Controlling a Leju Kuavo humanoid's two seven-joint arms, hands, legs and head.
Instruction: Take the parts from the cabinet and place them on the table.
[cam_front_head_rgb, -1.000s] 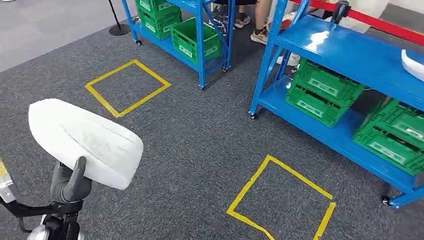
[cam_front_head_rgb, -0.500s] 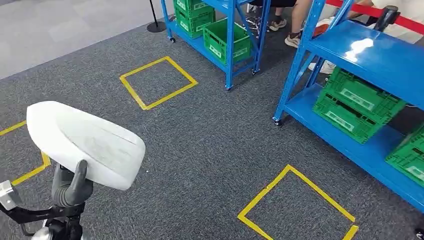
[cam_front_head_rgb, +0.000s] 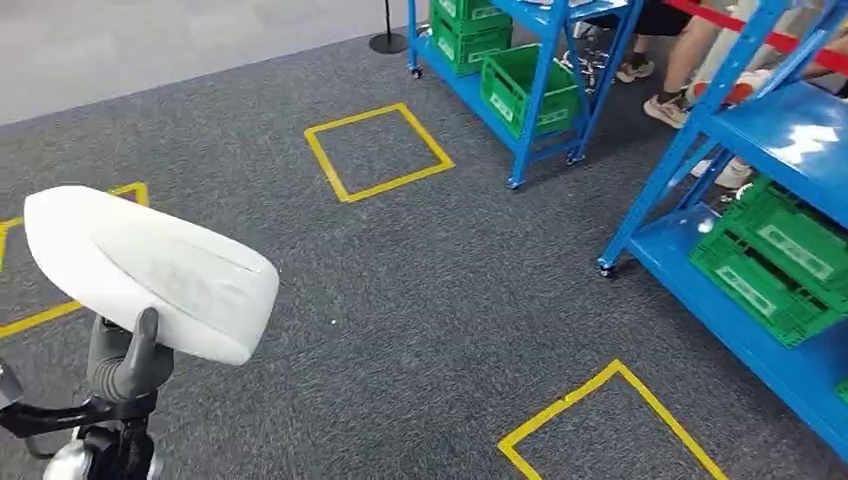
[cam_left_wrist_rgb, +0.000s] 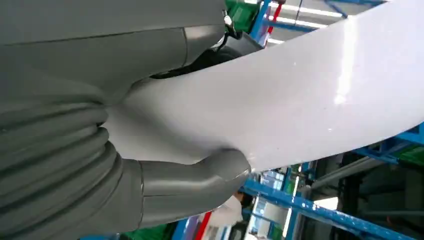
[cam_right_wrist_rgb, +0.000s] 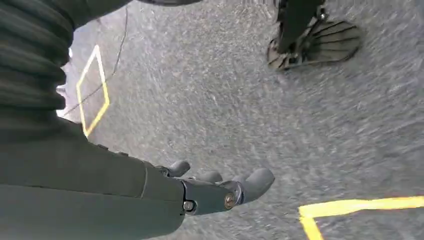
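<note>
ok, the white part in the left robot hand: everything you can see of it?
The white part is a smooth, glossy, elongated shell that looks like moulded plastic, with rounded edges and a faint crease along its top. It is carried above the grey carpet, tilted, its long axis sloping down to the right. The left robot hand grips it from beneath, thumb against its near face.

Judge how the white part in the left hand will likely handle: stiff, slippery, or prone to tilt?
The white part probably is stiff: it keeps its curved shape though overhanging the left hand. Its glossy surface suggests slipperiness. Held near one edge, it may tilt.
</note>
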